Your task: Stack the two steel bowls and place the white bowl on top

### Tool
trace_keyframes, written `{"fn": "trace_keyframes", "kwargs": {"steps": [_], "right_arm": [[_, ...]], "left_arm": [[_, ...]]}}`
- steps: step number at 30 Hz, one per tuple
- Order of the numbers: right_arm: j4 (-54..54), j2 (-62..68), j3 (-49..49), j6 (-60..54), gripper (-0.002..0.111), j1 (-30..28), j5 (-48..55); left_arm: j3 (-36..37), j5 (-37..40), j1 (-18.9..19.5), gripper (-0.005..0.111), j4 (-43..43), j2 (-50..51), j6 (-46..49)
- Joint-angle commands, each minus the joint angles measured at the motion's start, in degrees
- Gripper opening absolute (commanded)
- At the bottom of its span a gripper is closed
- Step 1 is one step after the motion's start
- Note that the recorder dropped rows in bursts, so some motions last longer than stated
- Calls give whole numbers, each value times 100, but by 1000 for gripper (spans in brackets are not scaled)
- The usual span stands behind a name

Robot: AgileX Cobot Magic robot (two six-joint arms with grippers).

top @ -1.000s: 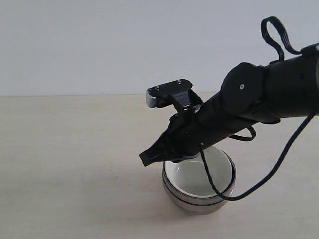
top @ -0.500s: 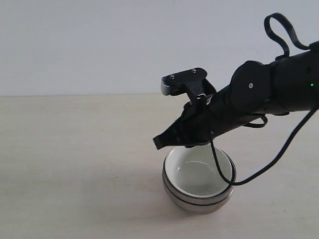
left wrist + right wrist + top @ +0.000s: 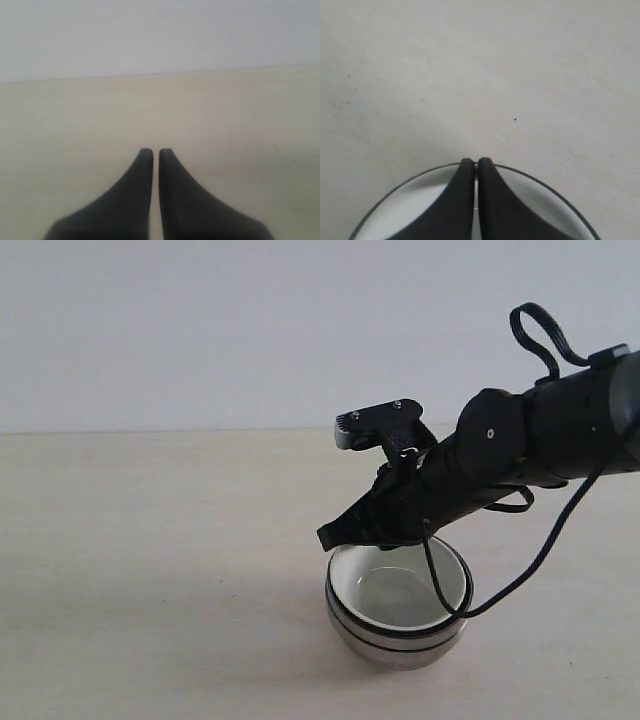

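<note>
The two steel bowls (image 3: 398, 650) sit nested in one shiny stack on the table, right of centre and near the front. The white bowl (image 3: 396, 598) rests inside the upper steel bowl. My right gripper (image 3: 325, 536) hovers just above the stack's left rim, shut and empty. In the right wrist view the right gripper (image 3: 476, 162) has its tips over the far rim of the white bowl (image 3: 547, 207), touching nothing. The left gripper (image 3: 156, 151) appears only in the left wrist view, shut, empty, above bare table.
The pale wooden table (image 3: 150, 570) runs back to a plain white wall (image 3: 200, 330). The right arm's black cable (image 3: 520, 585) loops down beside the stack's right side. The left arm is out of the exterior view.
The right gripper has drawn back to the right and risen off the bowl stack's left rim, then dipped slightly. The bowls have not moved.
</note>
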Motion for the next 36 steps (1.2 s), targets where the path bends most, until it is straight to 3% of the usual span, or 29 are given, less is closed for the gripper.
{"fn": "trace_keyframes", "kwargs": {"steps": [1, 20, 31, 36], "right_arm": [[-17, -78, -25, 23, 0, -37, -55], [-124, -928, -12, 9, 0, -37, 908], [-212, -1860, 1167, -19, 0, -61, 843], [-142, -2436, 1239, -19, 0, 98, 1110]], "left_arm": [[23, -15, 15, 4, -45, -17, 17], [23, -15, 15, 4, -45, -17, 17], [23, -15, 15, 4, -45, -17, 17], [23, -15, 15, 4, -45, -17, 17]]}}
